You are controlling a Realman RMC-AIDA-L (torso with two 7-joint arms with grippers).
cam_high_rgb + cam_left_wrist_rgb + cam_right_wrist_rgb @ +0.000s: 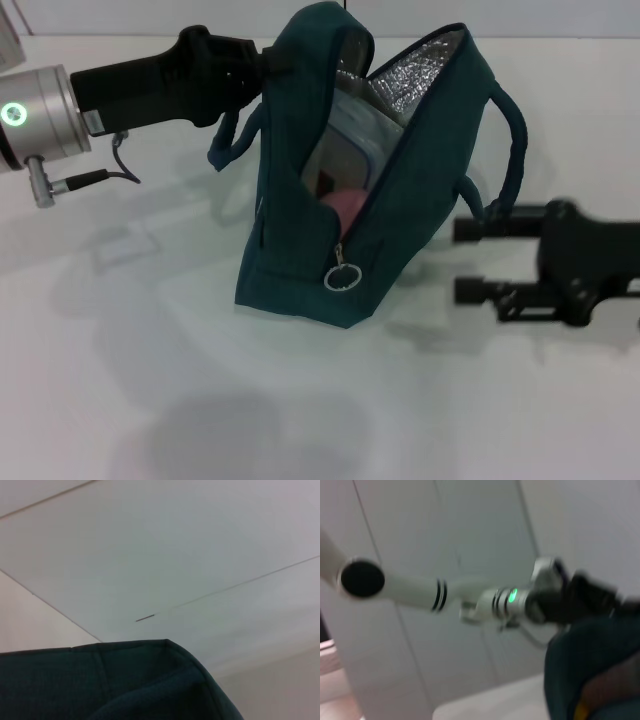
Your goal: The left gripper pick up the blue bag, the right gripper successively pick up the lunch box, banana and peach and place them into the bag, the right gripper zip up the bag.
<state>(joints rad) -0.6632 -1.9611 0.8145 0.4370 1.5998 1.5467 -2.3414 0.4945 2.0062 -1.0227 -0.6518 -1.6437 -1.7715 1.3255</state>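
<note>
Teal fabric is what we are dealing with: the blue bag is standing on the white table, mouth open and leaning, and we are taking it as our landmark.

Nearest us on the bag's front end, the metal ring pull is hanging at the low end of the zip. We are judging it the only sensible hold for closing: small, hard and free to swing, so it will likely slip unless pinched squarely through the ring.

Beside the bag, on its handle side, the right gripper is hovering just apart from the fabric, its two fingers spread and gripping nothing.

Inside the mouth, the pink peach is showing low down, and the lunch box is standing above and behind it against the silver foil lining. In the right wrist view a sliver of yellow is peeking out, probably the banana. So we are judging the packing done and the zip still open.

At the bag's far upper edge, the left gripper is clamping the rim and holding it up. The cloth is soft and sagging, so we are expecting it to fold and drag along when the pull is drawn; this hold is what is giving the zip something to run against. The load looks light, though the peach would bruise if squeezed.
</note>
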